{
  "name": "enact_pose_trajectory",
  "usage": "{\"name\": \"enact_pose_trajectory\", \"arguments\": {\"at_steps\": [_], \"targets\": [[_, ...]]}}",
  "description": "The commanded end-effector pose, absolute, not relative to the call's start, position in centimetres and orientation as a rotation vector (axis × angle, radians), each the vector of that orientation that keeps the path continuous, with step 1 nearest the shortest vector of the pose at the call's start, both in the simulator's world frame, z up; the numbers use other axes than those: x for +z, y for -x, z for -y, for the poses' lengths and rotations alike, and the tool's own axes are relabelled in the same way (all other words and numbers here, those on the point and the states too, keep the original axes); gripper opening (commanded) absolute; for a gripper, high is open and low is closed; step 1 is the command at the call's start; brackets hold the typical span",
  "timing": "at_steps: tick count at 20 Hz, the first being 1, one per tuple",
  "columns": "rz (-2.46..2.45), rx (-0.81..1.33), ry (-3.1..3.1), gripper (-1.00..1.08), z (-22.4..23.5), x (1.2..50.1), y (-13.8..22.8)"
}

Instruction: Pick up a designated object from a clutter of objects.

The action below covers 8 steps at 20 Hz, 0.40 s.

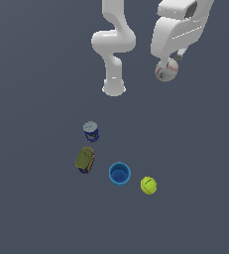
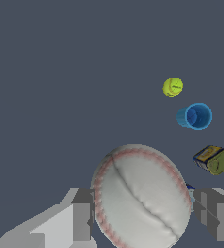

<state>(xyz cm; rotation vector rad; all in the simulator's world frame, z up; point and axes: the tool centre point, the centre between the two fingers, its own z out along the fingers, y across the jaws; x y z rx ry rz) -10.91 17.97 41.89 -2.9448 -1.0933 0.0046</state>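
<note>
Well above the clutter, the claw [image 2: 141, 213] is clamped on the baseball [image 2: 141, 196] — fingers [image 2: 82, 215] pressed against both sides.

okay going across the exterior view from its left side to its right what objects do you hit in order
olive-yellow can → blue can with grey lid → blue cup → yellow-green tennis ball → baseball, held in the gripper above the rest.

no readable text, labels too blurred on both cans
</note>
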Motion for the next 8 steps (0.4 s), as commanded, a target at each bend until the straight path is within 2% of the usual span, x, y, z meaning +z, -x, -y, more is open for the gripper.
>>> {"name": "enact_pose_trajectory", "arguments": {"at_steps": [1, 8], "targets": [[1.094, 0.001, 2.945, -1.00, -18.34, 42.52, 10.75], [1.094, 0.001, 2.945, -1.00, -18.99, 43.52, 10.49]]}}
